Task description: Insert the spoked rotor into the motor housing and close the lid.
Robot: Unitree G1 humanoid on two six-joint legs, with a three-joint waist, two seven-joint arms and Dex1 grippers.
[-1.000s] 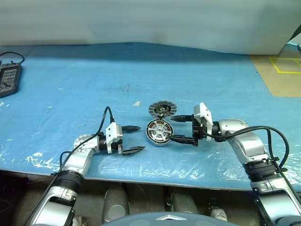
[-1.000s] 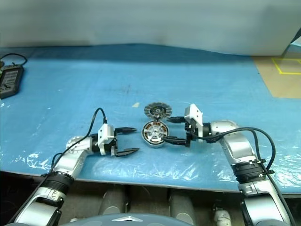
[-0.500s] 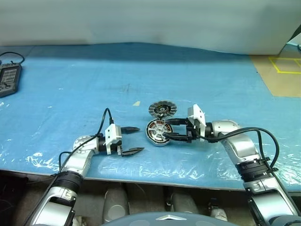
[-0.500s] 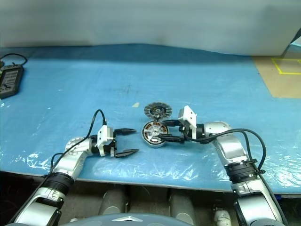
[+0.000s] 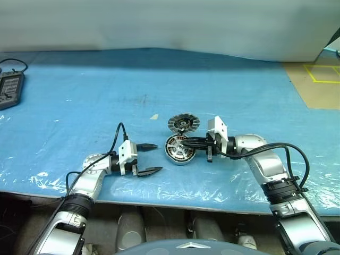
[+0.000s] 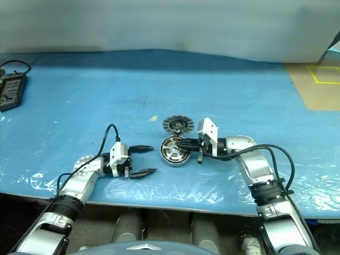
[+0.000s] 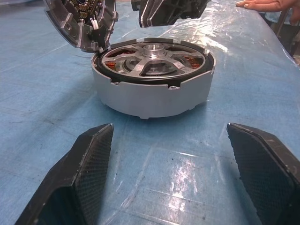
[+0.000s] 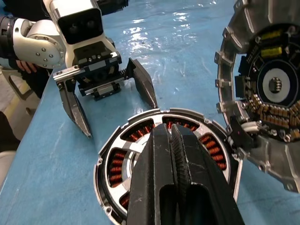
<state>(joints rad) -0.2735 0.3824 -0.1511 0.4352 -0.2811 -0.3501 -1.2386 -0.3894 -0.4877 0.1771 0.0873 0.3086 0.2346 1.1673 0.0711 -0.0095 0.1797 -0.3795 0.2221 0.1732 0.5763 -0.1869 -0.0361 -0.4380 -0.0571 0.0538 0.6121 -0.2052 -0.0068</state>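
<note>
The spoked rotor [image 7: 152, 57] already sits inside the motor housing [image 7: 151, 91], which rests flat on the blue sheeting [image 5: 106, 90] covering the table. Its black rim appears level with the housing wall, and the copper windings show between the spokes. Whether it is pressed fully home I cannot tell.

The lid [image 5: 182, 124] lies just beyond the housing, its edge at or against the housing rim, with its inner face of wiring and dark centre turned up and tilted. It is not yet on.

The right gripper [image 8: 174, 140] has its fingers pressed together with nothing between them, and its tip is poised above the rotor's hub. Contact with the rotor cannot be confirmed. The left gripper [image 5: 150, 158] stands near the housing on the opposite side, jaws spread wide and empty, pointing at the housing wall. A person's hand [image 7: 262, 4] rests on the near table edge.

Judgement: the step in hand looks like seating the rotor with the closed fingertips. To do it well, any press should be on the hub or evenly on the rim, straight down, since an off-centre push could cock the rotor or slide the housing on the slick sheeting. The left gripper is well placed to steady the housing wall. The lid will need turning over and centring before it closes.
</note>
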